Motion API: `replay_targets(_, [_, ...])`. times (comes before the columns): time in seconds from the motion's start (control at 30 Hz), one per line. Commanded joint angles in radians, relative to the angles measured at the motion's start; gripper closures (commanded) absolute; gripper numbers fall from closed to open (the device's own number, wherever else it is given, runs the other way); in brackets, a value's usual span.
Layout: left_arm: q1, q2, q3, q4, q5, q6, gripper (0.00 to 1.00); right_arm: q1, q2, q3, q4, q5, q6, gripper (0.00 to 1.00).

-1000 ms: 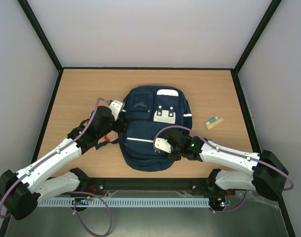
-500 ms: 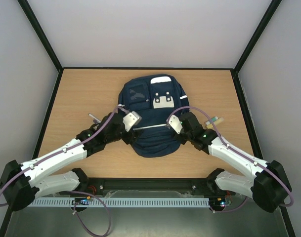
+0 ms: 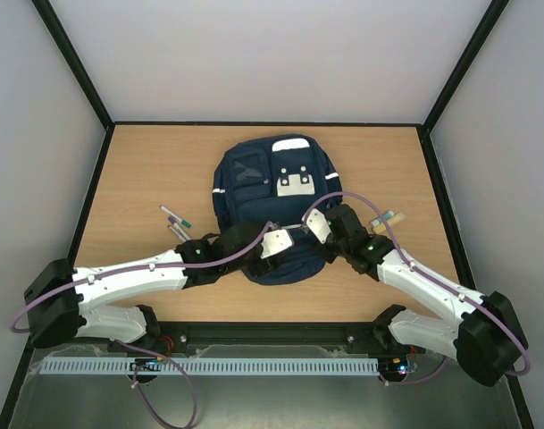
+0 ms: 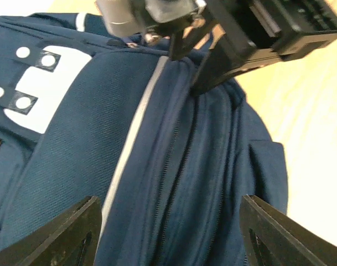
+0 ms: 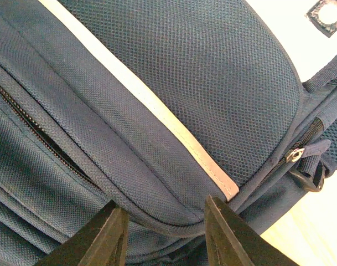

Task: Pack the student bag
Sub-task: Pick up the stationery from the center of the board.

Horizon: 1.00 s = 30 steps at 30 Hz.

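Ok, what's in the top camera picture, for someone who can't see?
A navy student bag lies flat on a wooden table, the left arm and right arm reaching onto its near end. Pens lie beside it.

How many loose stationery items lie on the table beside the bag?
5: three pens left of the student bag, two sticks to its right. Others may be hidden.

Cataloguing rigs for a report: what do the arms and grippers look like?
The left arm and right arm have white links, black joints and looping purple cables. The left gripper and right gripper have white plates and black fingers.
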<state>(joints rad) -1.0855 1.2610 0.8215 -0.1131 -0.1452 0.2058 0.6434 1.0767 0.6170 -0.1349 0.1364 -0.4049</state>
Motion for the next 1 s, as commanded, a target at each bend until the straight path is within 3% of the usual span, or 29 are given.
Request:
replay_targets(0.0, [0.003, 0.016, -0.04, 0.062, -0.115, 0.079, 0.29, -0.015, -0.017, -0.011, 0.055, 0.007, 0.027, 0.63])
replay_targets(0.2, [0.005, 0.047, -0.061, 0.097, -0.104, 0.096, 0.28, -0.021, -0.017, -0.008, 0.058, -0.01, 0.035, 0.69])
replay_targets(0.4, [0.006, 0.147, -0.017, 0.085, -0.104, 0.071, 0.36, -0.022, -0.037, -0.012, 0.061, -0.005, 0.031, 0.73])
replay_targets(0.73, [0.033, 0.169, -0.036, 0.175, -0.272, 0.053, 0.48, -0.025, -0.083, -0.021, 0.052, -0.032, 0.024, 0.74])
replay_targets(0.97, [0.059, 0.192, -0.008, 0.179, -0.211, 0.055, 0.48, -0.025, -0.079, -0.02, 0.05, -0.041, 0.021, 0.74])
